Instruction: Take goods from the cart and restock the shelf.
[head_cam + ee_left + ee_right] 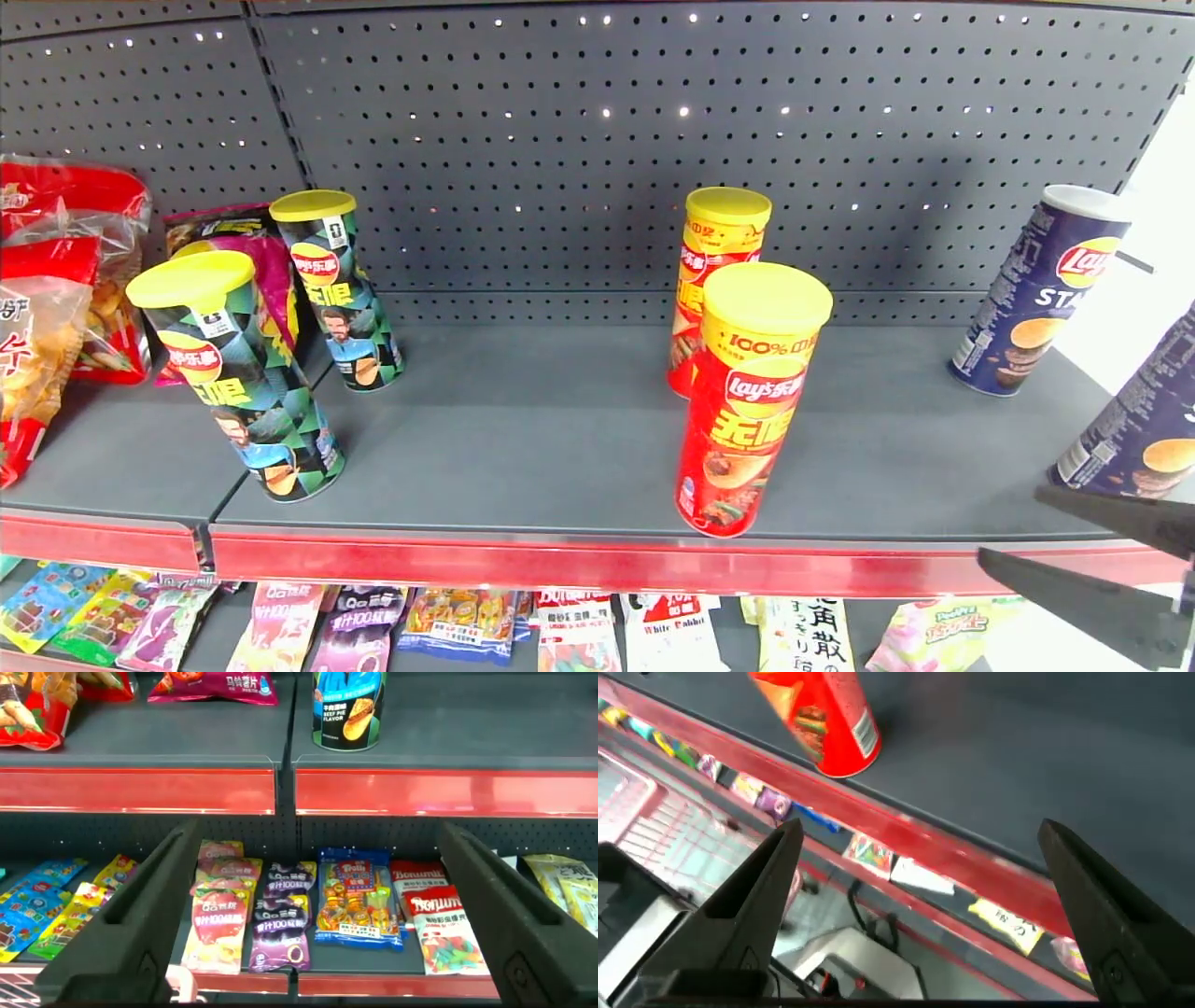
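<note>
My right gripper [1106, 560], jaws open and empty, hangs at the shelf's [523, 439] front edge, right of the nearest red chip can [752, 401]. My left gripper [318, 835], also open, faces what seem candy bags [280, 919].

Shelf board [523, 448] lies open between front green can [238, 383] and front red can [752, 401].

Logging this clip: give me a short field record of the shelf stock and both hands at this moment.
Shelf: grey, red front edge
Green chip cans: two, standing, left part, one behind the other
Red chip cans: two, standing, centre, front one near the edge
Blue chip cans: two, right end
Left hand: open, empty, facing candy packets on the lower shelf
Right hand: open, empty, before the shelf's right end
</note>
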Motion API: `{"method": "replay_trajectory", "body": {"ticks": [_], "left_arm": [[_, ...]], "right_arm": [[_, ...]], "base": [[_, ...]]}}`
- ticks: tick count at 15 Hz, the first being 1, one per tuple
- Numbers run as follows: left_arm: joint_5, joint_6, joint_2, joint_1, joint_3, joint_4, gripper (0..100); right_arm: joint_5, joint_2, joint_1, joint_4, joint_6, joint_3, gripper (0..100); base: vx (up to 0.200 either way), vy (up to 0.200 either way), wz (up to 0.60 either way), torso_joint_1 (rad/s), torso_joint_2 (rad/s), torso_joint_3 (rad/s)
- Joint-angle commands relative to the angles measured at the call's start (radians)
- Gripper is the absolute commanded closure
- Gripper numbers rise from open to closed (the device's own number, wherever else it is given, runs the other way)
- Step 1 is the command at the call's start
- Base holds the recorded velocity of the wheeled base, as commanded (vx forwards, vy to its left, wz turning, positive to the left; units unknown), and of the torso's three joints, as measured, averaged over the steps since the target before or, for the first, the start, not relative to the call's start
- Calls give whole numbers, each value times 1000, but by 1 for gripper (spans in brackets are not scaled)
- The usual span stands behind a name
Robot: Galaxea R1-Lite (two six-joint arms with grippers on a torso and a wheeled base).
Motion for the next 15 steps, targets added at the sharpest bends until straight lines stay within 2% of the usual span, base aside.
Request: {"method": "replay_trajectory", "body": {"ticks": [1,4,6,9,15], "left_arm": [[0,0,-1,0,0,0,0],[0,0,-1,0,0,0,0],[0,0,-1,0,0,0,0],[0,0,-1,0,0,0,0],[0,0,-1,0,0,0,0]], "right_arm": [[-91,292,81,-55,4,-92,0],[-202,413,158,-129,1,-103,0],[-216,445,162,-130,1,-124,0],[-303,509,162,-130,-13,-149,0],[-312,569,153,-130,-22,-175,0]], "base": [[0,0,0,0,0,0],[0,0,0,0,0,0],[0,0,0,0,0,0],[0,0,0,0,0,0],[0,0,0,0,0,0]]}}
